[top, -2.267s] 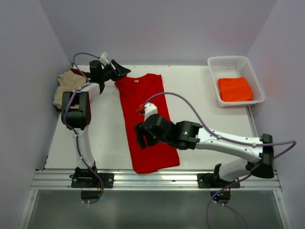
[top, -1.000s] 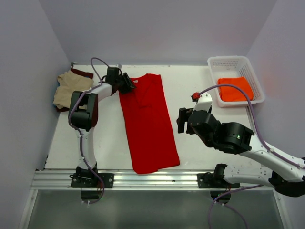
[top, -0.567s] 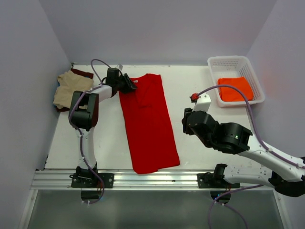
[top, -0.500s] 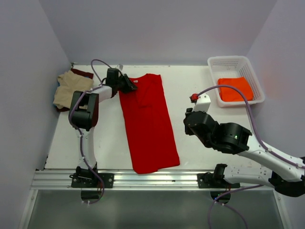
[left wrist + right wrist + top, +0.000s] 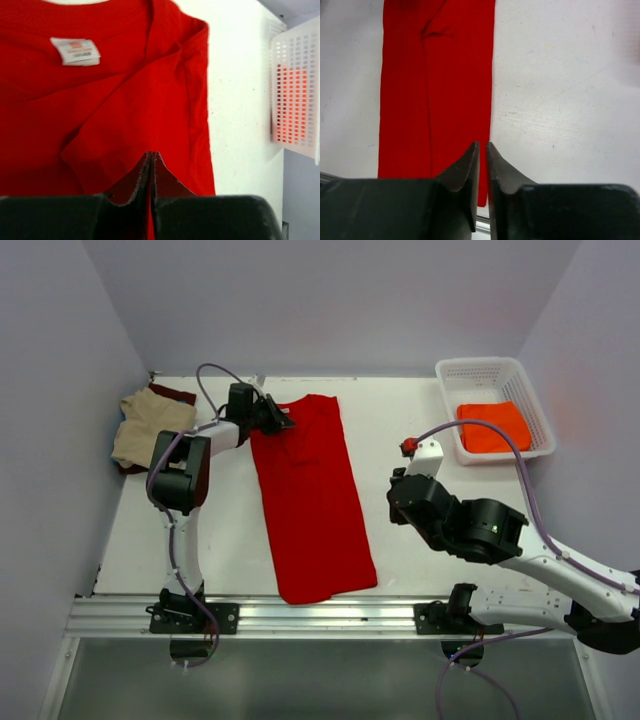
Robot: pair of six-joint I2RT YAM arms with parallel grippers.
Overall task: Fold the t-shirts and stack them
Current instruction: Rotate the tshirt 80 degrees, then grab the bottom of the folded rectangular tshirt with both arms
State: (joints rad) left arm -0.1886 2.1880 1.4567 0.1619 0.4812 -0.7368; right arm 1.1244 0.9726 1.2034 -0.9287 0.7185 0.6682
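The bright red t-shirt (image 5: 310, 495) lies flat as a long strip folded lengthwise in the middle of the table, collar at the far end. Its white neck label (image 5: 75, 51) shows in the left wrist view. My left gripper (image 5: 280, 421) hovers low over the collar's left side, jaws shut with nothing between them (image 5: 151, 156). My right gripper (image 5: 397, 502) is to the right of the shirt, above bare table by the shirt's right edge (image 5: 483, 145), jaws all but closed and empty. The tan t-shirt (image 5: 145, 425) lies crumpled at far left on the dark maroon one (image 5: 178, 393). The orange t-shirt (image 5: 493, 427) lies folded in the basket.
A white plastic basket (image 5: 480, 365) stands at the far right corner and also shows in the left wrist view (image 5: 300, 55). Purple-grey walls enclose the table on three sides. A metal rail (image 5: 320, 618) runs along the near edge.
My right arm has pulled off the red shirt to the right and its gripper has shut. My left gripper has closed and shifted slightly right over the collar.
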